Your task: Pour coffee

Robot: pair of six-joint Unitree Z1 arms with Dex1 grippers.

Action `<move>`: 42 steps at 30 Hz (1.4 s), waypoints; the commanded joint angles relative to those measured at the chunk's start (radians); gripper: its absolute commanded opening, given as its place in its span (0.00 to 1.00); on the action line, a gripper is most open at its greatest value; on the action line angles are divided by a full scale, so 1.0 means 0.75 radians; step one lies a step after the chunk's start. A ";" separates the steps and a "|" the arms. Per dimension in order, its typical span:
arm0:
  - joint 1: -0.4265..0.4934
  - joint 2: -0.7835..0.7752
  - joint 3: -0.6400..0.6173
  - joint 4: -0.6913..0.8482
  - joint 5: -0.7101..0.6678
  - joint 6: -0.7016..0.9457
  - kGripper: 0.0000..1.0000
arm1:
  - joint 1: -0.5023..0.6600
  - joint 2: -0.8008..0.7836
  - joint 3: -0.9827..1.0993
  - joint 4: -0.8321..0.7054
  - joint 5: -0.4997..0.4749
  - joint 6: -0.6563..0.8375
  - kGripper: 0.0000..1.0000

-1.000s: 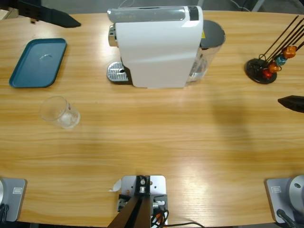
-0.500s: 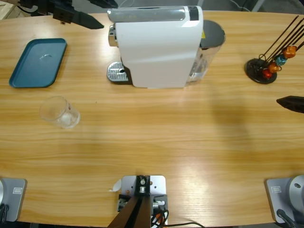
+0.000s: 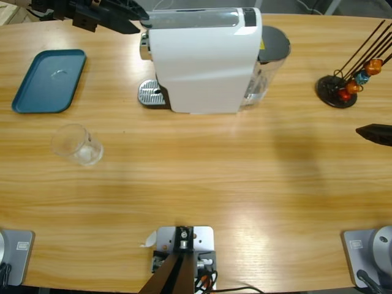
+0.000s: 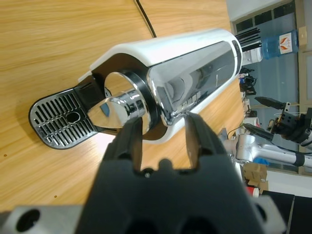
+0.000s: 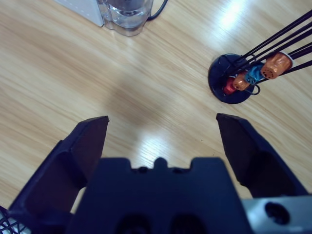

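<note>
No coffee shows; the clear glass tumbler at the table's left looks empty. The white coffee machine stands at the back middle, its grated drip tray facing left. My left gripper hovers at the machine's upper left end. In the left wrist view it is open by a narrow gap, pointed at the chrome brew head and the shiny lid, holding nothing. My right gripper sits at the right edge; in its wrist view it is wide open over bare wood.
A blue tray lies at the back left. A black capsule stand with orange, red and blue capsules stands at the back right, also the capsule stand in the right wrist view. The machine's clear water tank is at its right end.
My left gripper has travelled right along the table's back edge, from the far left corner up to the coffee machine's end. The right gripper and the glass have stayed put.
</note>
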 commanded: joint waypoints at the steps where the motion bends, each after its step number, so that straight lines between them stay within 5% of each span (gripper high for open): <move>1: -0.015 0.047 -0.024 -0.020 0.052 0.040 0.03 | -0.002 0.050 0.011 0.008 0.019 -0.016 1.00; 42: -0.082 -0.053 -0.175 -0.065 0.051 -0.044 0.00 | -0.002 0.035 0.013 0.010 0.027 -0.020 1.00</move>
